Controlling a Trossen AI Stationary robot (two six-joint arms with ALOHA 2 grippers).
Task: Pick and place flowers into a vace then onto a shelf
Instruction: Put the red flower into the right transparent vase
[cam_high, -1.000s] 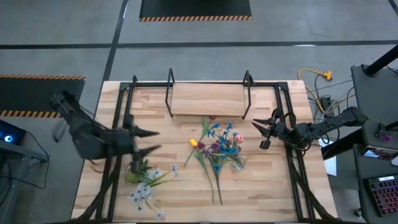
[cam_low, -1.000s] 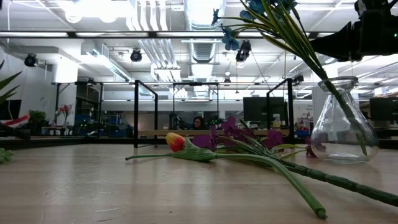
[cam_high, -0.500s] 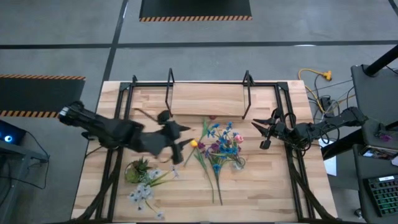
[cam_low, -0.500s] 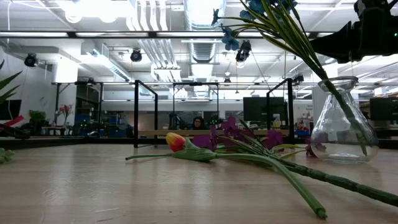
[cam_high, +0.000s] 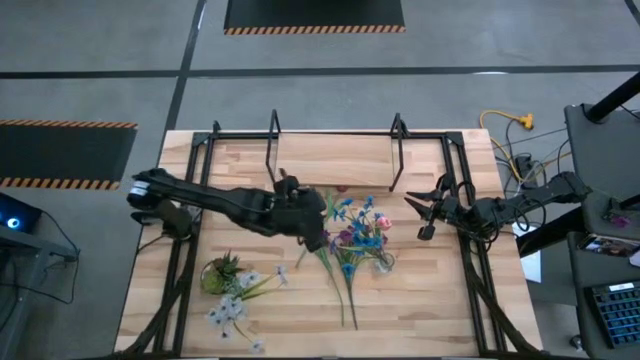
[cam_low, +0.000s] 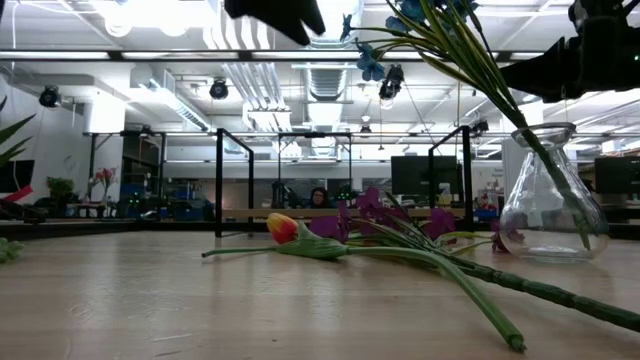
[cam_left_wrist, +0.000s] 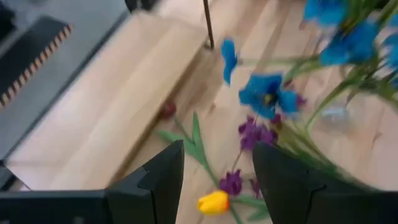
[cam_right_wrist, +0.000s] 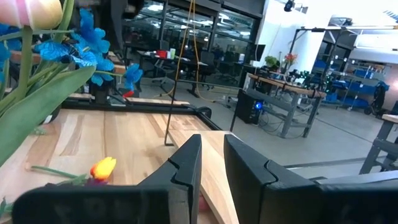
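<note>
The clear glass vase (cam_low: 553, 195) stands right of the table's centre (cam_high: 383, 262) and holds blue and pink flowers (cam_high: 362, 218). Loose flowers lie beside it: a yellow tulip (cam_high: 310, 230) (cam_left_wrist: 214, 202), purple ones (cam_low: 380, 212) and long green stems (cam_high: 347, 290). More white flowers (cam_high: 233, 308) lie near the near-left corner. My left gripper (cam_high: 316, 226) (cam_left_wrist: 217, 180) hovers open above the tulip and touches nothing. My right gripper (cam_high: 422, 214) (cam_right_wrist: 212, 168) waits open to the right of the vase. The shelf (cam_high: 335, 160) stands at the far edge.
A squat leafy potted plant (cam_high: 222, 272) sits near the white flowers at the near left. Black metal frame rails (cam_high: 190, 250) run along the table's left and right sides. The shelf's black loop supports (cam_high: 272, 150) stand just beyond the flowers. Bare wood lies near the near edge (cam_high: 420, 320).
My left arm has swung from the table's left side toward the right, and now reaches over the loose flowers at the centre. Its gripper has entered the top of the low view. The flowers, the vase and my right arm have kept still.
</note>
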